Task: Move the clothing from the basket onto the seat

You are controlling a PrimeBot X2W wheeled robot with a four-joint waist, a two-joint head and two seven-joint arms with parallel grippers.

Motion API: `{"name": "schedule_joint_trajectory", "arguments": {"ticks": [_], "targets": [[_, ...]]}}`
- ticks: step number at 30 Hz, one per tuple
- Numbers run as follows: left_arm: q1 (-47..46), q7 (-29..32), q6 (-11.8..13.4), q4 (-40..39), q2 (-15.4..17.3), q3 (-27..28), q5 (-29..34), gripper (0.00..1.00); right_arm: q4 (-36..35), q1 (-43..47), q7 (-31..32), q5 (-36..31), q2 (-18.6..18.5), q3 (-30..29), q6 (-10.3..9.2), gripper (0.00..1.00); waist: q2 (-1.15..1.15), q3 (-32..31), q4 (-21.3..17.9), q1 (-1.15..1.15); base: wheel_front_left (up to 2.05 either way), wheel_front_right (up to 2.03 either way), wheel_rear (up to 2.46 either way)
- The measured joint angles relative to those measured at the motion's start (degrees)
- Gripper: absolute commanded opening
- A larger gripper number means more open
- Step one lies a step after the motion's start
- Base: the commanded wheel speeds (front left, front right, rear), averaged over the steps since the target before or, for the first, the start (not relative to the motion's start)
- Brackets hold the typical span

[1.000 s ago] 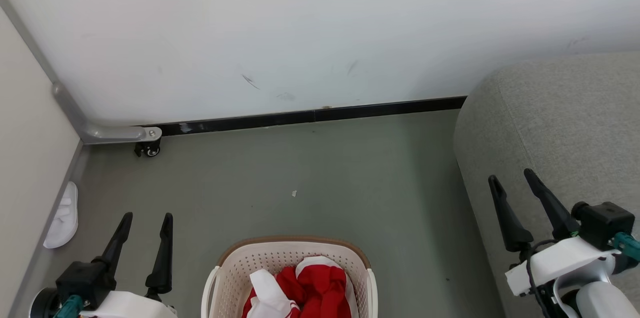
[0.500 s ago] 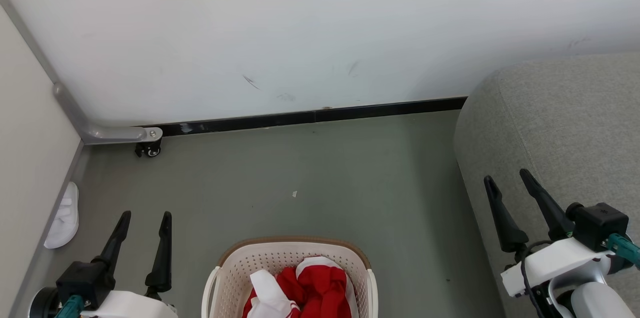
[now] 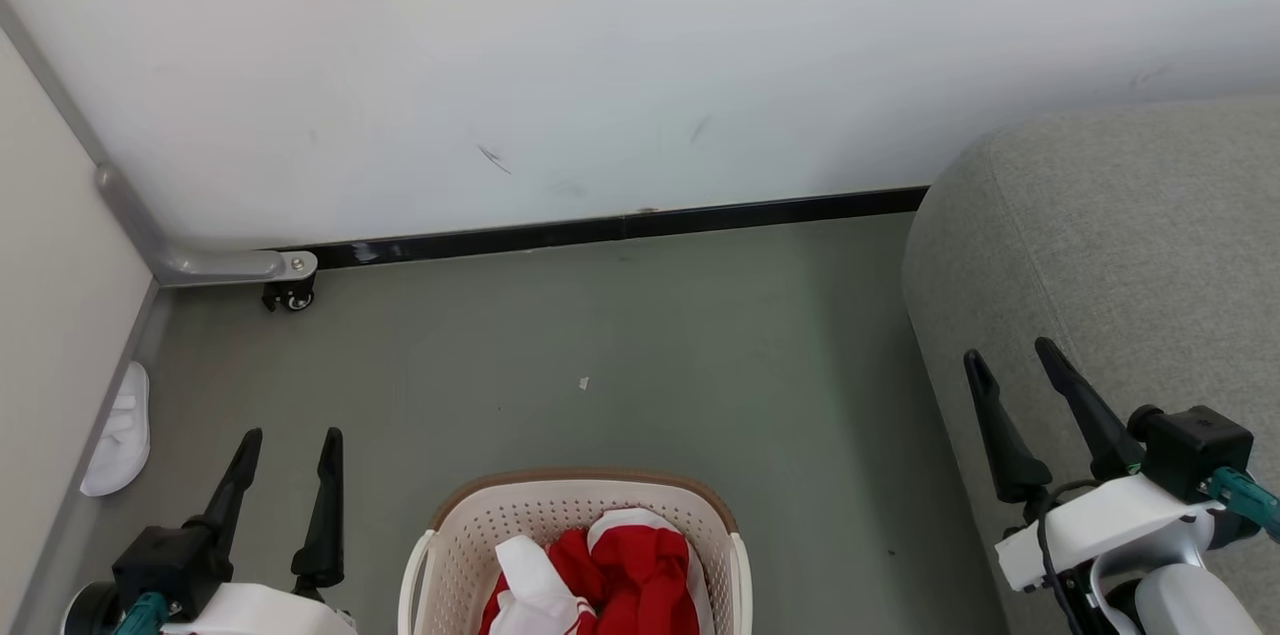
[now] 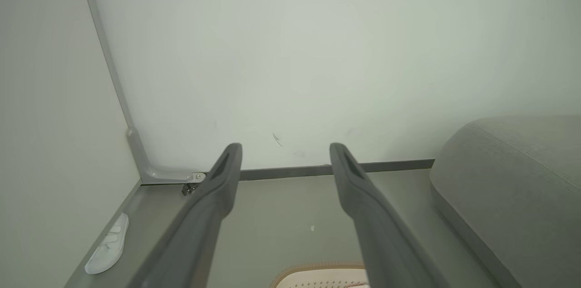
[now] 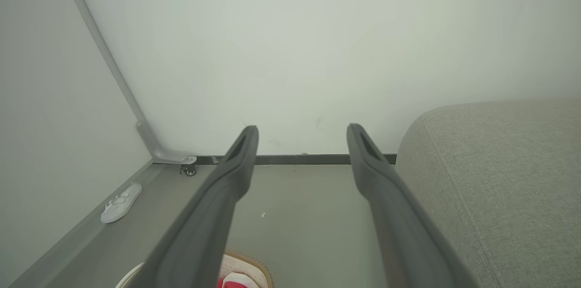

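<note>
clothing (image 3: 650, 575): red, white panels | basket (image 3: 560, 515): cream, perforated, brown rim | seat (image 3: 1120, 245): grey woven | slipper (image 3: 118, 430): white

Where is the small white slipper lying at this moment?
In the head view, the small white slipper lies on the grey floor at far left, against the base of the cream side wall, left of the left pincer.

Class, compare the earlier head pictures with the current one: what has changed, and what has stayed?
The right gripper edged slightly left by the seat, jaws open. The whole picture's small shift is the camera's. Nothing was grasped or released. Unchanged: left gripper open, clothing in the basket, slipper by the wall.
</note>
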Motion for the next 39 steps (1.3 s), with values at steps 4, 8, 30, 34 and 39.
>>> {"name": "schedule_joint_trajectory", "arguments": {"ticks": [4,8,30,34,39], "targets": [[0.0,0.0,-0.3,0.2,-0.3,0.2,0.0,1.0,0.0,0.0,0.0,0.0,0.1,0.1,0.0,1.0,0.0,0.3,-0.2,0.0,0.0,0.0,0.0],[0.0,0.0,-0.5,0.3,-0.3,0.7,0.0,1.0,0.0,-0.2,0.0,0.0,0.1,0.1,0.0,1.0,0.0,0.8,-0.3,0.0,0.0,0.0,0.0],[-1.3,0.0,-2.0,0.5,-1.7,1.5,-0.1,1.0,-0.9,-2.5,0.0,0.1,0.5,0.2,0.0,1.0,0.0,5.9,-1.1,0.0,0.0,0.0,0.0],[-1.7,0.0,-2.0,1.1,-1.8,1.5,-0.1,1.0,-1.2,-3.7,0.0,0.1,0.6,0.1,0.0,1.0,0.0,7.2,-1.2,0.0,0.0,0.0,0.0],[-2.8,0.0,-2.5,1.7,-1.8,1.2,-0.1,1.0,-1.9,-4.8,0.0,0.8,1.0,0.2,0.0,1.0,0.0,9.0,-1.4,0.0,0.0,0.0,0.0]]}}
